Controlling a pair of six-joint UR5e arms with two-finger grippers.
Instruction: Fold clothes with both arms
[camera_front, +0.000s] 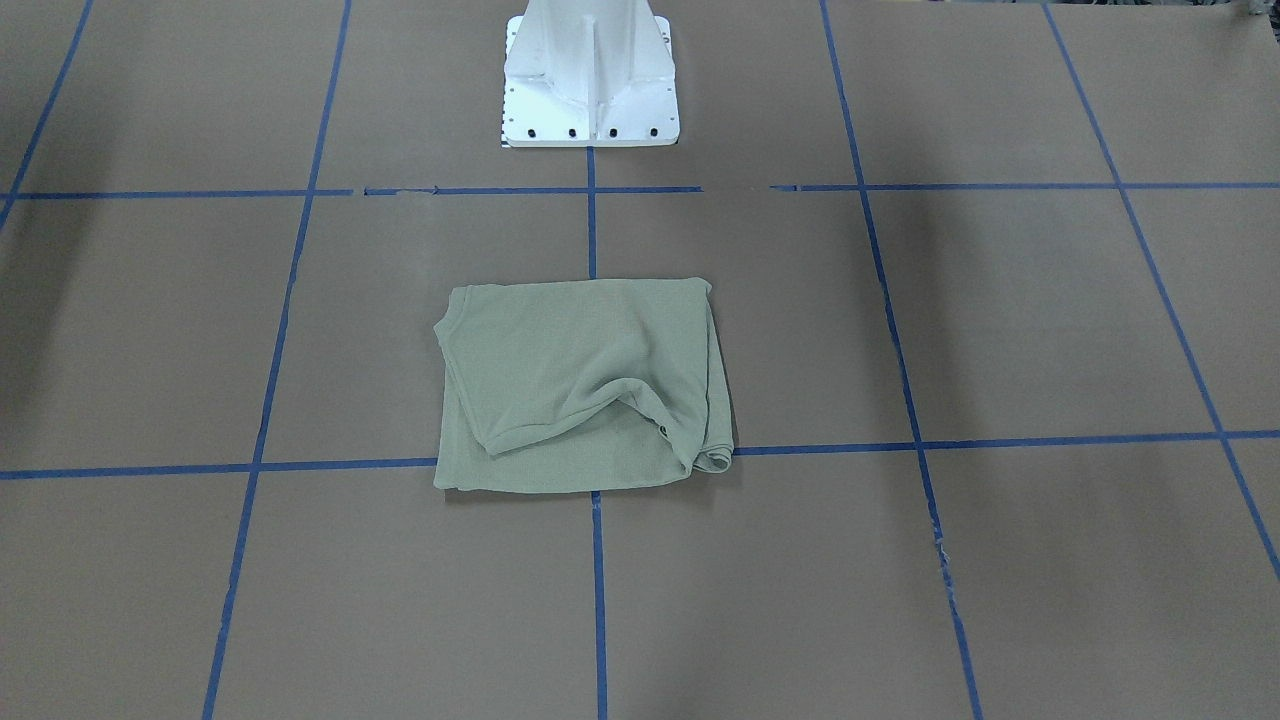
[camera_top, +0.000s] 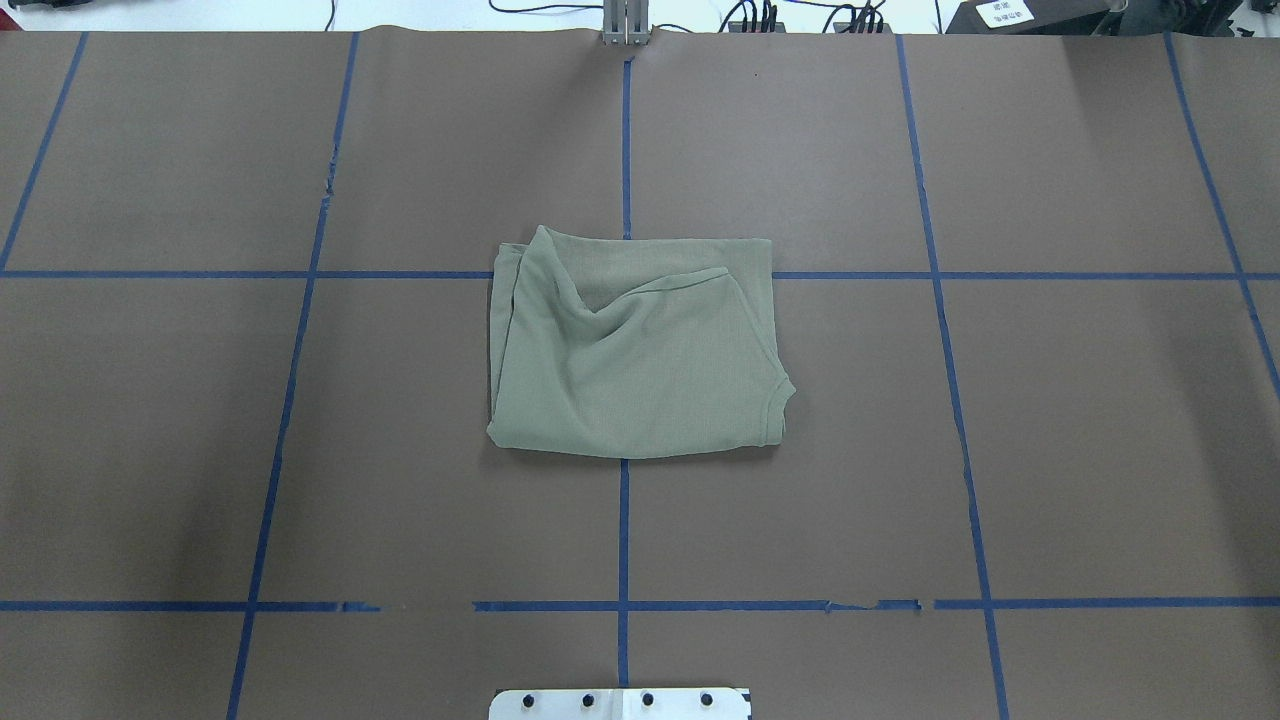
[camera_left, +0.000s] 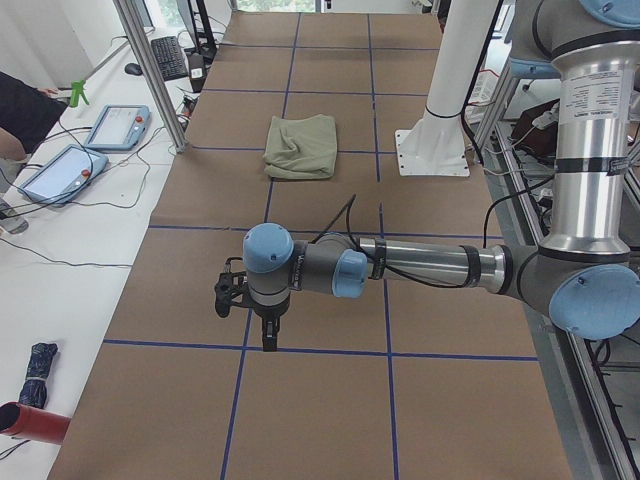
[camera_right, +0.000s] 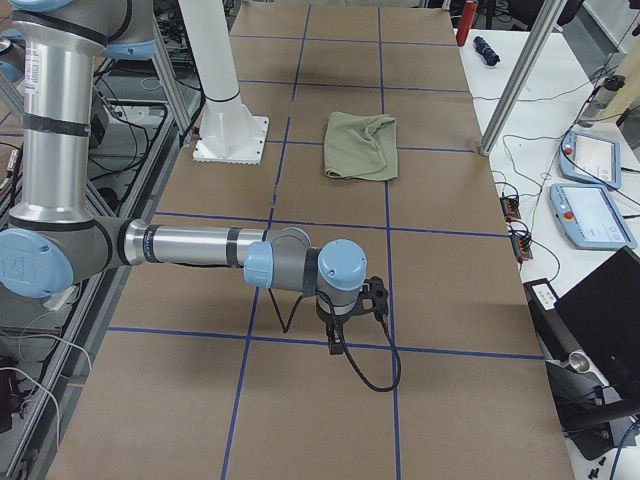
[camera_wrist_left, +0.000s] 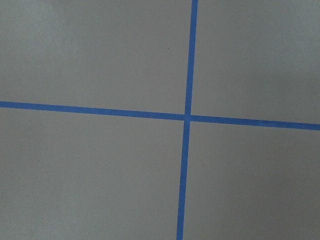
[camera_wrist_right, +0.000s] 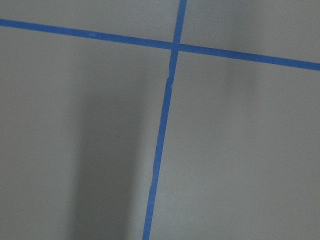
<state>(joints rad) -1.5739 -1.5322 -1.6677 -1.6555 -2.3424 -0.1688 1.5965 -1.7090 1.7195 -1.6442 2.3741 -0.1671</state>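
The sage-green shirt (camera_front: 580, 390) lies folded into a rough rectangle at the middle of the table, with one rumpled fold across its top layer. It also shows in the overhead view (camera_top: 635, 350) and in both side views (camera_left: 300, 147) (camera_right: 360, 146). Neither arm touches it. The left gripper (camera_left: 268, 338) points down over the table's left end, far from the shirt. The right gripper (camera_right: 335, 345) points down over the right end. I cannot tell whether either is open or shut. Both wrist views show only bare brown table and blue tape lines.
The white pedestal base (camera_front: 590, 80) stands at the robot's edge of the table, behind the shirt. Blue tape lines (camera_top: 625, 530) grid the brown table. Teach pendants (camera_left: 115, 127) and cables lie on the white side bench, and a metal post (camera_left: 150, 70) stands at the table's far edge.
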